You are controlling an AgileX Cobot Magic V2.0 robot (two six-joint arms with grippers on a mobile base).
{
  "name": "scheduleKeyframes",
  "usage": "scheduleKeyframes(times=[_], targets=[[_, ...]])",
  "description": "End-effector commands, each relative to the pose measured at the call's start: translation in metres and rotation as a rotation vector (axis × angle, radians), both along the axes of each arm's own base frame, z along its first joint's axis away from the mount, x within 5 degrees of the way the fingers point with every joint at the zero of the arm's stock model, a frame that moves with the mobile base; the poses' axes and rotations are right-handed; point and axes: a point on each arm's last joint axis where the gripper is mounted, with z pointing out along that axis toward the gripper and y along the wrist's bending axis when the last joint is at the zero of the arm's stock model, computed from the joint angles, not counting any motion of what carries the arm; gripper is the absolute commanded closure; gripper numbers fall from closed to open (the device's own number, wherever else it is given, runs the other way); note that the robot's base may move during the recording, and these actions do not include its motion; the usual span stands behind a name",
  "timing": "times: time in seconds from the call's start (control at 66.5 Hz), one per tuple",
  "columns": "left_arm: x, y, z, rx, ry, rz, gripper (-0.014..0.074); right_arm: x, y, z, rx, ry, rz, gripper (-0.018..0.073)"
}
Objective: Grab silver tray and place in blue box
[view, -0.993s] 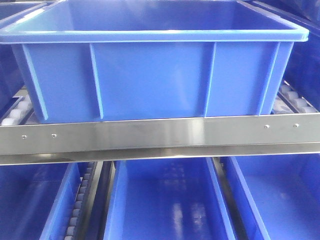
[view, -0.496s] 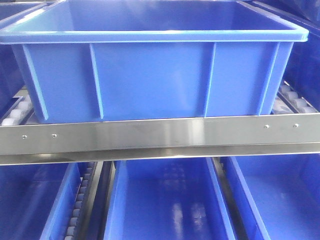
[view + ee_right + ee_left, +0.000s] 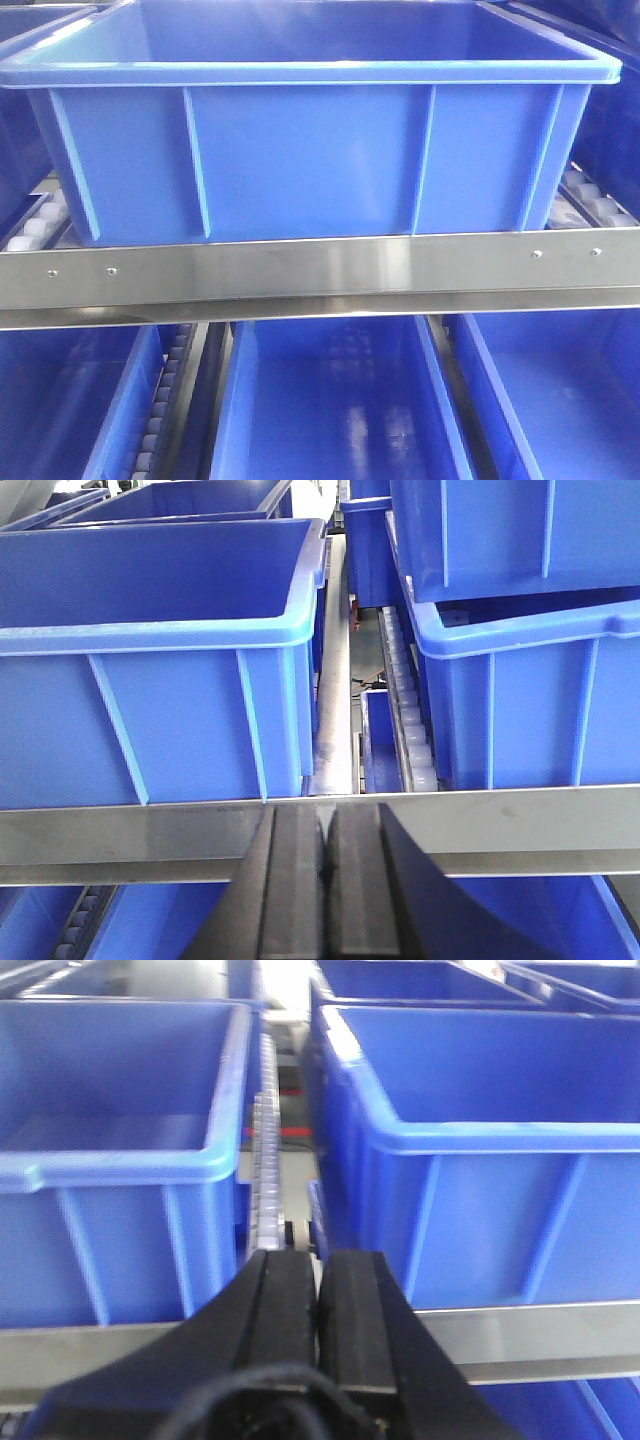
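Your blue box (image 3: 310, 150) sits on the steel rail (image 3: 320, 270). Left gripper (image 3: 318, 1290) & right gripper (image 3: 325, 850): both pressed together, holding nothing.

- The blue box (image 3: 310, 150) sits on the upper shelf with its top open and nothing shown above its rim
- A steel rail (image 3: 320, 272) runs across the shelf front, touching the box's base and blocking the way in low down
- Beside the box, only narrow gaps filled by roller tracks (image 3: 408, 720) separate it from neighbouring crates (image 3: 110, 1160)
- Below the rail, open-topped bins (image 3: 335, 400) stand side by side
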Motion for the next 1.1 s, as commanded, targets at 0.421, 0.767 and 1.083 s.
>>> scheduleKeyframes(times=[0.421,0.767,1.083], targets=[[-0.004,0.003,-0.016,-0.061,-0.052,0.032,0.0603,-0.004,0.0,0.016,-0.014,-0.131,0.001,0.0509],[-0.004,0.003,-0.016,-0.03,-0.057,0.036,0.0603,-0.004,0.0,0.016,-0.014,-0.131,0.001,0.0509],[-0.004,0.003,-0.016,-0.03,-0.057,0.036,0.0603,-0.004,0.0,0.016,-0.014,-0.131,0.001,0.0509]])
